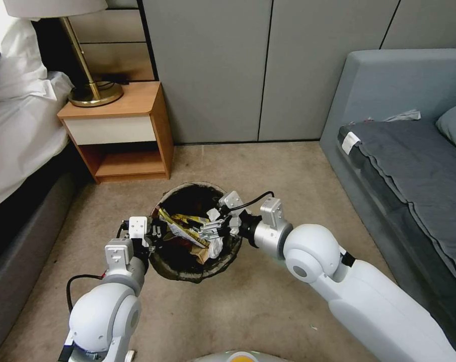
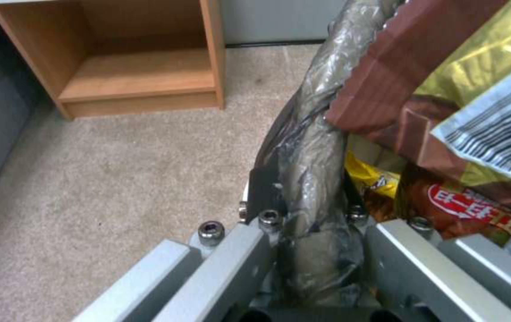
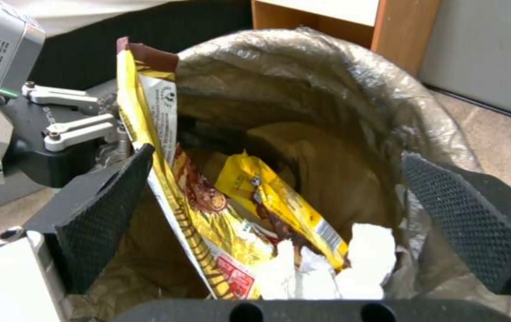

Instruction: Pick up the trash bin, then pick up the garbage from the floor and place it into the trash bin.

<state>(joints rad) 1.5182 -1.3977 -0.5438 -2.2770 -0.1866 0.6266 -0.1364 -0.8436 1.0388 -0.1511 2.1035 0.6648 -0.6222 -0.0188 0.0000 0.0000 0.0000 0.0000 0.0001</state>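
Gripping trash bin (image 1: 195, 269) rim: left claw (image 1: 155, 235) | right claw (image 1: 215, 232) spread above garbage (image 1: 190, 229)

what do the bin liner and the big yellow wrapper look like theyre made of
Bin liner: thin brownish plastic film, semi-glossy, going by its crinkles and shine. Yellow wrapper: probably printed plastic or foil laminate; it looks glossy and creased, with a barcode panel.

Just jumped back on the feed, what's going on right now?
The left gripper is shut on the rim of the trash bin, holding it over the carpet in front of the nightstand. The right gripper is open above the bin's mouth. Inside lie a yellow wrapper, a tall snack bag leaning at the rim, and crumpled tissue.
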